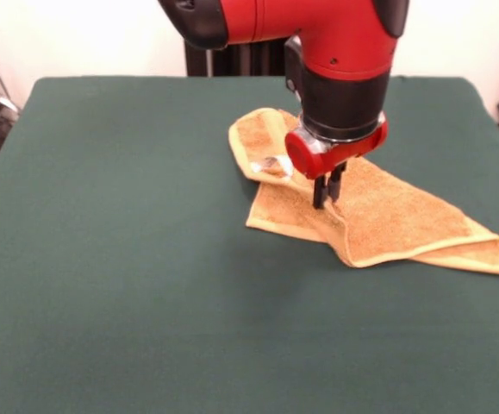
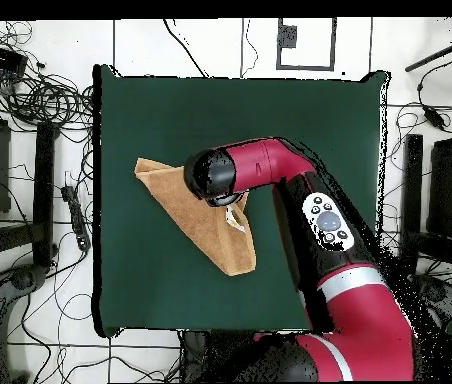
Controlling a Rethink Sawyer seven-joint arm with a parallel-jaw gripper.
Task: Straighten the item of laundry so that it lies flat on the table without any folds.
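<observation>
The golden-orange towel [image 1: 404, 220] lies crumpled and folded over on the green table [image 1: 146, 276], right of the middle, with one end doubled back at the far side. A small white tag [image 1: 272, 164] shows on that far part. My gripper [image 1: 327, 200] comes straight down onto the towel's middle, its two fingers close together on a raised fold. In the overhead view the towel [image 2: 175, 190] lies as a folded diagonal strip left of the table's [image 2: 310, 130] middle, and the arm's wrist [image 2: 212, 176] hides the gripper.
Cables and stands [image 2: 40, 100] lie on the floor around the table. The arm [image 2: 320, 215] reaches in from the robot's side across the table's edge. A dark stand [image 1: 232, 59] is behind the table.
</observation>
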